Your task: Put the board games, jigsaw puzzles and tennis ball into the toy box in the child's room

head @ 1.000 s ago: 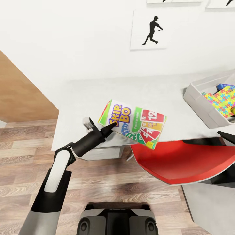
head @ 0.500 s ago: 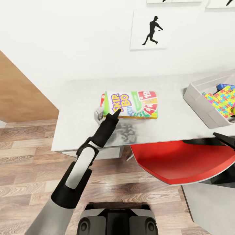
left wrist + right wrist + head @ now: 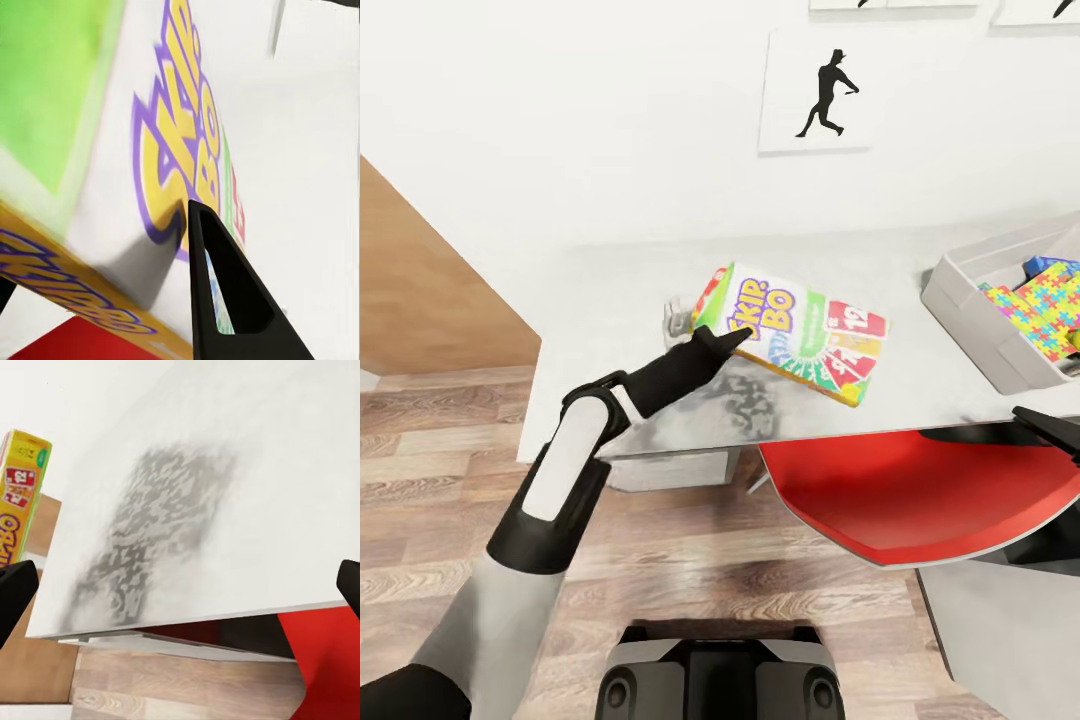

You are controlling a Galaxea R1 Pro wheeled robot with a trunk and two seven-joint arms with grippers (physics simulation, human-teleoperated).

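Observation:
My left gripper (image 3: 732,341) is shut on the near-left corner of a Skip-Bo board game box (image 3: 800,330) and holds it tilted just above the white table (image 3: 610,300). In the left wrist view one black finger (image 3: 225,292) presses on the box's lettered face (image 3: 150,150); the other finger is hidden behind the box. The light-grey toy box (image 3: 970,310) stands at the table's right end, with a bright jigsaw puzzle (image 3: 1045,300) and a blue box (image 3: 1050,267) inside. My right gripper (image 3: 1050,425) is open and empty low at the right, near the table's front edge (image 3: 180,615).
A red chair seat (image 3: 920,490) is tucked under the table's front edge, between my arms. A brown wooden panel (image 3: 420,290) stands at the left. Wood-plank floor (image 3: 690,560) lies below. A silhouette print (image 3: 825,90) hangs on the white wall behind.
My left arm has carried the Skip-Bo box from the table's front edge back over the table and then rightward, tilting it. The right gripper has barely moved.

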